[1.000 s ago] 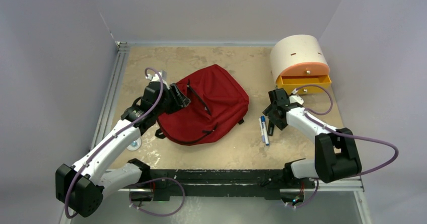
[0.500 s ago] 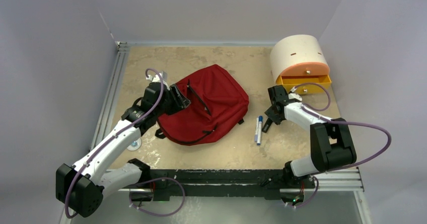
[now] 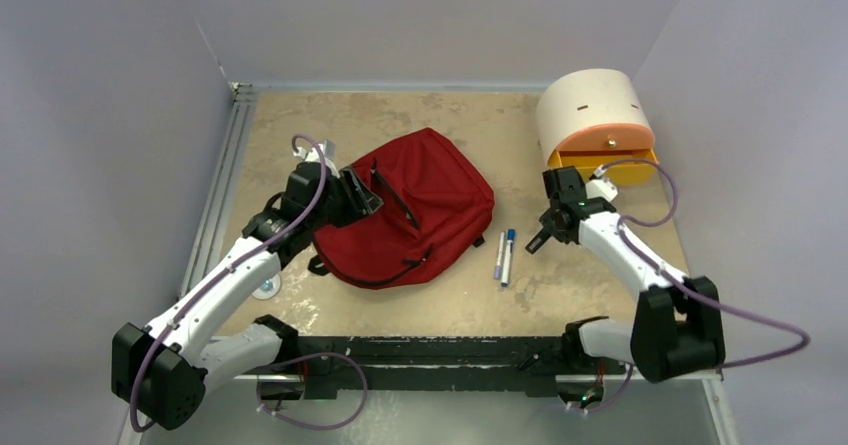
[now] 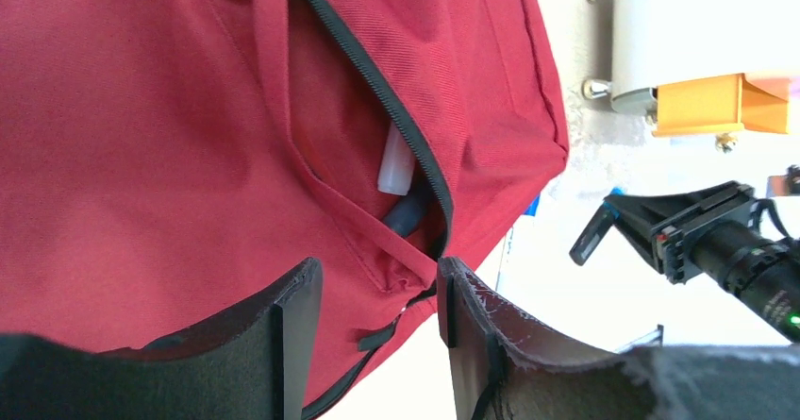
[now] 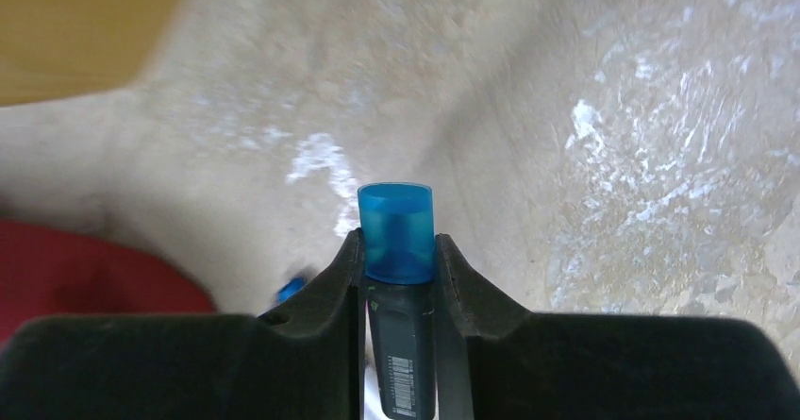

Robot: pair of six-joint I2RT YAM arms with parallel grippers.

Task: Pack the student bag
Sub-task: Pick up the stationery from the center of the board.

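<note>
Student bag (image 3: 405, 220) lies unzipped; right tool (image 5: 397, 241) grips marker (image 5: 396, 214).

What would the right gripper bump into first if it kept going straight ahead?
Probably the table. The right gripper, its fingers pinching a marker, points down at a bare patch of it, with the bag off to one side. Depth is hard to judge.
</note>
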